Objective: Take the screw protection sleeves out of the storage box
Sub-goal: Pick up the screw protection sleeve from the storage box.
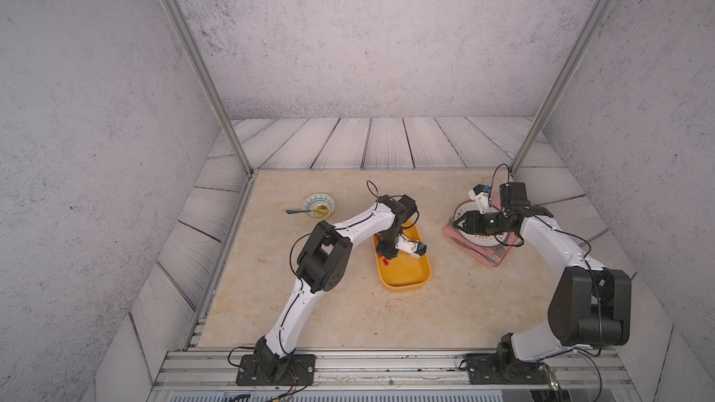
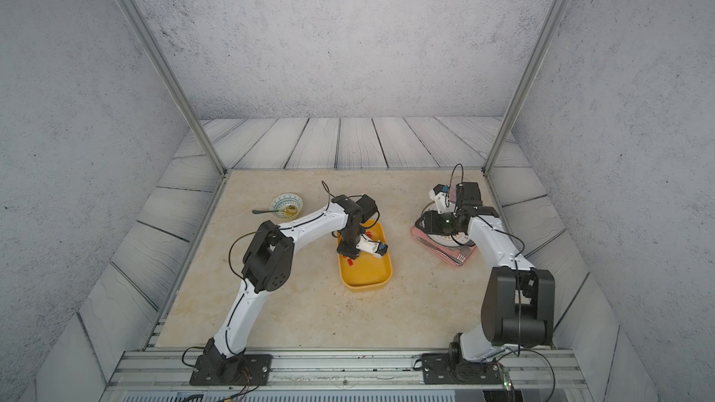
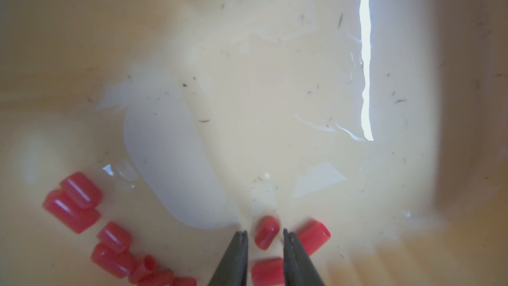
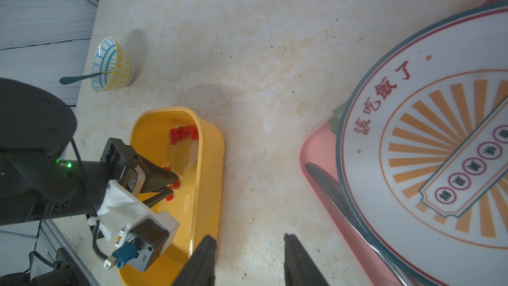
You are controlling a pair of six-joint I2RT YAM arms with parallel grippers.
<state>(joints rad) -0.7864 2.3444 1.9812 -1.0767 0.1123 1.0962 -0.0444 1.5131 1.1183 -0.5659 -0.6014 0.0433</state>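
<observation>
The yellow storage box (image 1: 406, 270) (image 2: 365, 272) (image 4: 209, 160) lies mid-table. My left gripper (image 1: 385, 256) (image 2: 348, 257) (image 3: 265, 233) points down into its far end, close to the floor. The jaws stand narrowly open on either side of one red screw protection sleeve (image 3: 266, 232), with a thin gap showing on each side. Two more sleeves (image 3: 313, 236) lie beside and behind the fingertips, and several others (image 3: 79, 202) (image 4: 182, 133) cluster farther off in the box. My right gripper (image 1: 457, 222) (image 2: 419, 222) (image 4: 248, 239) hangs open and empty over the pink tray.
A pink tray (image 1: 483, 261) (image 4: 316, 144) at the right carries a printed round plate (image 4: 426, 133), a knife (image 4: 324, 182) and a fork (image 1: 499, 255). A small patterned bowl (image 1: 319, 204) (image 4: 112, 64) with a spoon sits at the back left.
</observation>
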